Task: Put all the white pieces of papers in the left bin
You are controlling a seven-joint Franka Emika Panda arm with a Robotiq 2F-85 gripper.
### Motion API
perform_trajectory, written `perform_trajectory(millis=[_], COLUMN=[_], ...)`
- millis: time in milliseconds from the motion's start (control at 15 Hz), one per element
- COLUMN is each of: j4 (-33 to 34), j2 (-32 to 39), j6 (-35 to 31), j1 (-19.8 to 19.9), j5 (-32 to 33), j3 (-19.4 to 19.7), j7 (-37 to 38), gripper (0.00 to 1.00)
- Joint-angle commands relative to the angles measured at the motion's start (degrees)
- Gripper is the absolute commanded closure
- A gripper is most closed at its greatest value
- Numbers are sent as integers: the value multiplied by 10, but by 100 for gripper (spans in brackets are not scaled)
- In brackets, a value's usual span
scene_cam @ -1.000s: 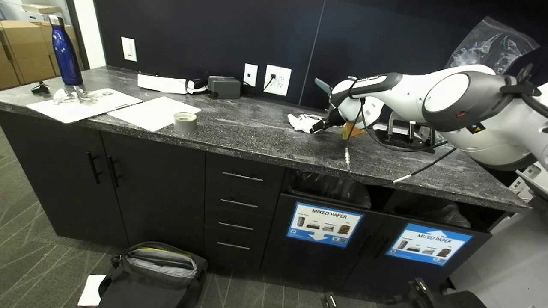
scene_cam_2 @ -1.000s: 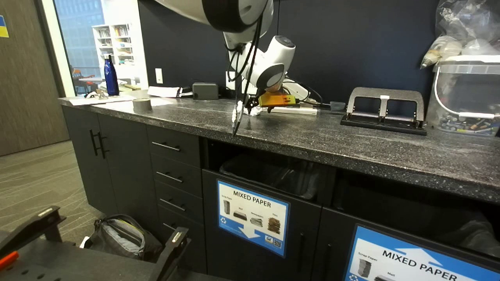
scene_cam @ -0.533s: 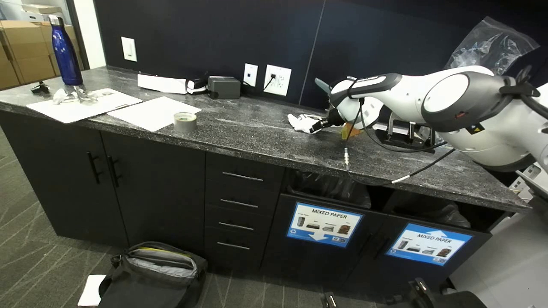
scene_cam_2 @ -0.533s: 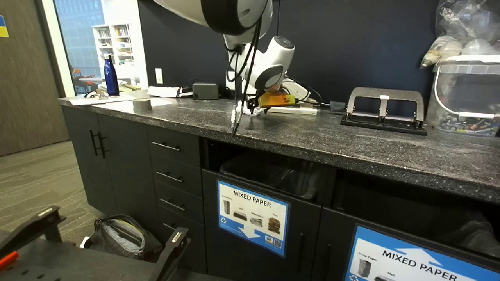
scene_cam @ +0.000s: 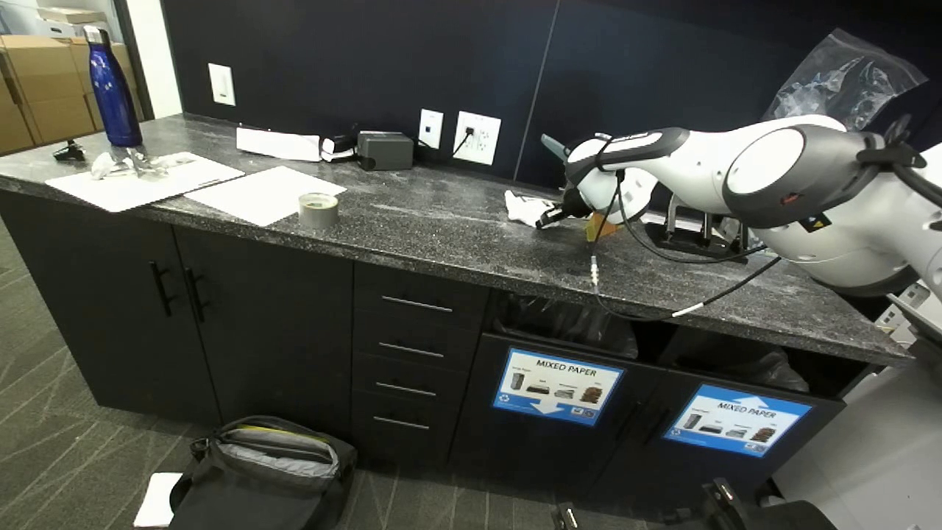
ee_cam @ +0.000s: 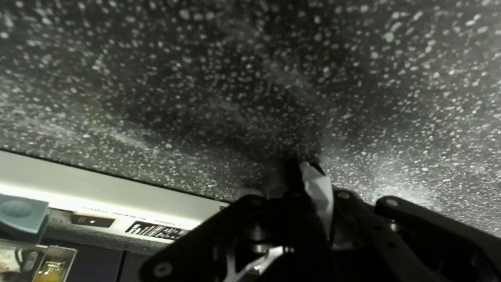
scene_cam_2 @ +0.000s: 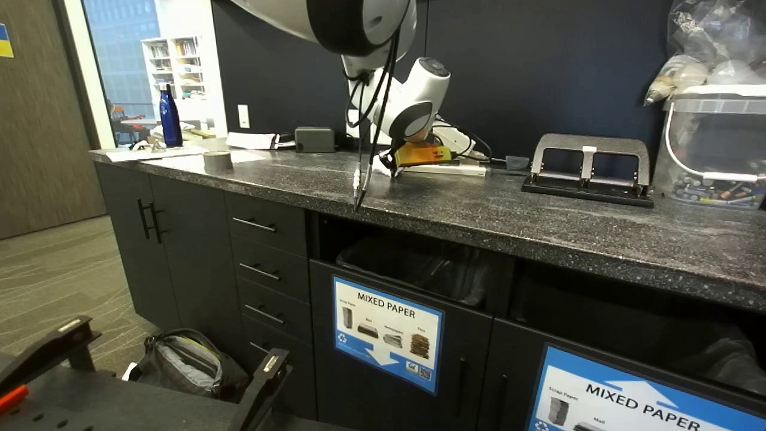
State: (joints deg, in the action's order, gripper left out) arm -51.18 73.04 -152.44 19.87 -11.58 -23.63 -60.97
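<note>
A crumpled white piece of paper point(scene_cam: 524, 208) is pinched in my gripper point(ee_cam: 306, 166), low at the counter toward the back wall. In the wrist view a pale folded strip of that paper point(ee_cam: 321, 192) stands between the two dark fingers, which are shut on it. Whether it still touches the stone cannot be told. More crumpled whitish scraps point(scene_cam: 110, 165) lie on a flat white sheet point(scene_cam: 199, 175) at the far left, beside another flat sheet point(scene_cam: 257, 197). Below the counter is the left bin point(scene_cam: 515, 445), its sign point(scene_cam_2: 388, 329) bearing a down arrow; a plastic liner shows in the gap above.
The twin bin front point(scene_cam: 633, 471) adjoins on the right. A white strip point(scene_cam_2: 449, 170) lies behind the gripper. Along the counter stand a hole punch point(scene_cam_2: 589, 143), a clear bucket point(scene_cam_2: 712, 137), a tape roll point(scene_cam: 319, 213), a grey box point(scene_cam: 385, 152) and a blue bottle point(scene_cam: 114, 96). Black cables hang from the arm.
My gripper has gone from open to shut on the crumpled paper. The paper has shifted slightly toward the gripper and changed shape; the arm has moved only a little.
</note>
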Motion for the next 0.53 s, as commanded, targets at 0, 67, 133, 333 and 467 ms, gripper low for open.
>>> perform_trajectory(millis=[0,67,133,333,467], j4=[-28,-50,-76,-157,-205], j2=[-22,-36,-52,-109,-148], j6=[-2,-7,-10,-18,-16], j1=[-4,0,1,-4,-14], j5=[-6,5,7,6,16], j3=[17,18,29,80,115], j7=[3,16,29,76,115], gripper=[93,91,90,89,90])
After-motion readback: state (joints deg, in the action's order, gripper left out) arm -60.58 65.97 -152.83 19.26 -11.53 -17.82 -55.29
